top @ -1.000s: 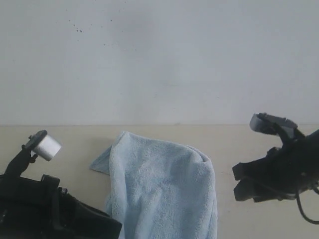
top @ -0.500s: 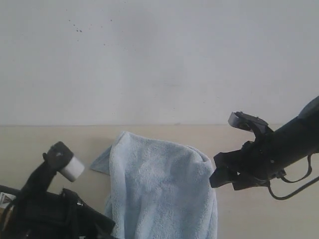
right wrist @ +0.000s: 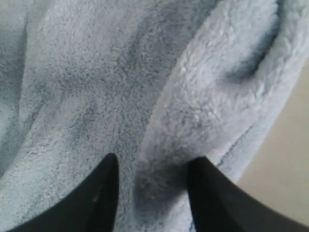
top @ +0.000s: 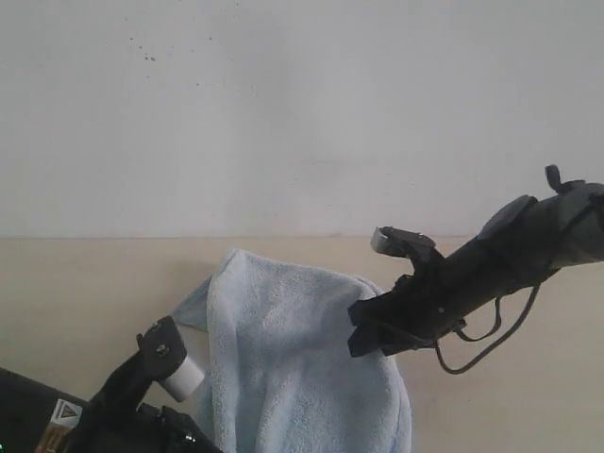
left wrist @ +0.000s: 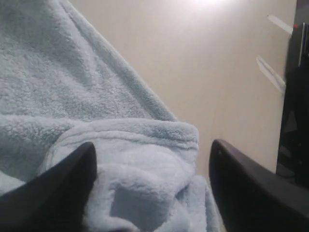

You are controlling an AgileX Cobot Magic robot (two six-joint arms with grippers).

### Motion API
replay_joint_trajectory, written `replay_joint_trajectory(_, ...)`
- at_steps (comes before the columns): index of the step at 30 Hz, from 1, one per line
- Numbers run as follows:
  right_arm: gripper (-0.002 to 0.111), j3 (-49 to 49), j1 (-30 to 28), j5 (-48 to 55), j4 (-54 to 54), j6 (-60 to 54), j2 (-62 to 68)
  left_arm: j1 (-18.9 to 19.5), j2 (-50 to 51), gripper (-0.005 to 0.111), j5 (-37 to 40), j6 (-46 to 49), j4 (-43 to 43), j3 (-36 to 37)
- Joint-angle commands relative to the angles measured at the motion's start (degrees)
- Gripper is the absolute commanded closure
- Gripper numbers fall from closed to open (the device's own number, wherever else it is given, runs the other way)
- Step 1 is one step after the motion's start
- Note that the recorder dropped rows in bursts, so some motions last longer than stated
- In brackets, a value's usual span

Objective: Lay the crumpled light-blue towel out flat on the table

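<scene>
Right now the towel (top: 302,368) lies bunched and folded over itself on the table (top: 85,283), in the middle of the exterior view. Its far edge is close to where the tabletop meets the white wall (top: 283,113), and its near part runs off the bottom of the picture. Reaching in from the right, the right gripper (top: 363,330) sits at the towel's upper right edge. Its wrist view shows two dark fingers held apart with a thick rolled fold of the fleece between them (whether the pads press on it I cannot tell), and a strip of bare table beyond the fold. The left gripper (left wrist: 152,154) is low at the towel's left side, mostly cut off in the exterior view. Its fingers stand wide apart and grip nothing, one over the fluffy cloth and the other over bare table, with a doubled-over edge of the towel lying between them
</scene>
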Motion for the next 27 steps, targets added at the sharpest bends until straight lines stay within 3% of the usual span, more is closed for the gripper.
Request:
replay_joint_trajectory(1,0.09,-0.7,1.03,-1.59,-0.13,-1.52,0.07,-0.36,2.29,0.054,-1.48,3.74,-0.5,-0.1)
replay_joint_trajectory(3,0.107,-0.7,0.67,-0.4,-0.29,-1.52,-0.03,-0.36,3.39,0.067,-1.04,3.74,-0.38,-0.1)
replay_joint_trajectory(8,0.108,-0.7,-1.49,6.34,-0.64,-1.66,-1.72,-0.36,4.52,0.103,1.86,3.74,1.16,-0.1)
replay_joint_trajectory(15,0.108,-0.7,-8.87,13.3,-7.98,3.9,-13.93,-0.36,-4.28,0.103,1.77,4.98,3.66,-1.07)
replay_joint_trajectory(21,0.108,-0.7,-15.51,20.83,-15.28,12.59,-26.46,-0.36,-21.55,0.103,19.78,6.1,3.53,-1.68)
replay_joint_trajectory(27,0.108,-0.7,-15.9,27.89,-22.7,18.75,-36.51,-0.36,-38.53,0.103,23.94,6.1,3.17,-1.81)
